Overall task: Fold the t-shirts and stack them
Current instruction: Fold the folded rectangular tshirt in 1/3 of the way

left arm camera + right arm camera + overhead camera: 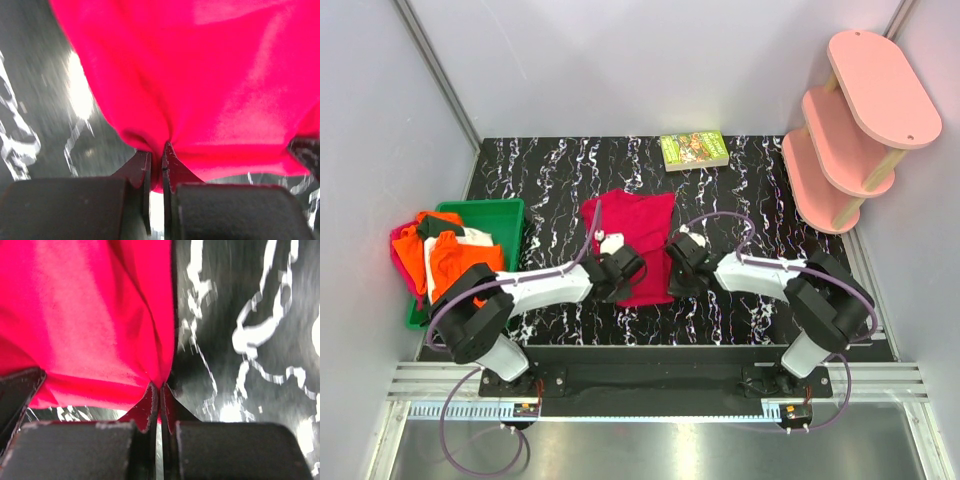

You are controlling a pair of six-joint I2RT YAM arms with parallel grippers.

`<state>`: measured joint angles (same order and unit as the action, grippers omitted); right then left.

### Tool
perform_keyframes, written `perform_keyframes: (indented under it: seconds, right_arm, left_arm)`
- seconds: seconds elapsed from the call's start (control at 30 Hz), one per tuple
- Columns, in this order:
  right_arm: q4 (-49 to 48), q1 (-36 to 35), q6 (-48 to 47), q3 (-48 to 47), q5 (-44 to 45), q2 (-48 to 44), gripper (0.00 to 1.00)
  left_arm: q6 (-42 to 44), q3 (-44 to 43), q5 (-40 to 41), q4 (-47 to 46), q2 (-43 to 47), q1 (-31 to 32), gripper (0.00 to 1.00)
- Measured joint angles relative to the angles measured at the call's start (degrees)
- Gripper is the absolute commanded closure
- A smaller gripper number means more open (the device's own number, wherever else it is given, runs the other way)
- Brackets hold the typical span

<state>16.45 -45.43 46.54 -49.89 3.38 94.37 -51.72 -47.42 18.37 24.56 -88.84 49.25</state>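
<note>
Top external: my left claw (pixel 620 269) and right claw (pixel 677 266) are each clamped on the crimson t-shirt (pixel 635 230) edge.

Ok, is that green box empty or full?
Full. Crumpled t-shirts, orange and white, are heaped in the green box and spill over its left edge.
</note>
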Motion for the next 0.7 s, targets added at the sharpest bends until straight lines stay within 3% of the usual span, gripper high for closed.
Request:
perform_keyframes:
  seconds: [0.27, 0.57, 0.67, 0.7]
  right_arm:
    - [2.7, -4.4, 2.8, 4.7, -0.9, -5.1, 1.00]
    - [3.6, -11.3, 5.7, 5.6, -0.4, -6.2, 1.00]
    - [3.9, -13.2, 6.1, 5.4, 0.1, -6.1, 1.00]
    - [4.1, -13.3, 6.2, 5.4, 0.0, -6.1, 1.00]
  left_arm:
    - [-6.9, 3.3, 0.1, 6.1, 5.2, 8.9, 1.00]
    - [-9.7, 3.7, 1.2, 8.3, 4.9, 10.4, 1.00]
    - [-9.4, 1.7, 1.5, 10.1, 3.0, 10.6, 0.91]
    - [-9.4, 1.4, 1.6, 10.5, 2.6, 10.6, 0.79]
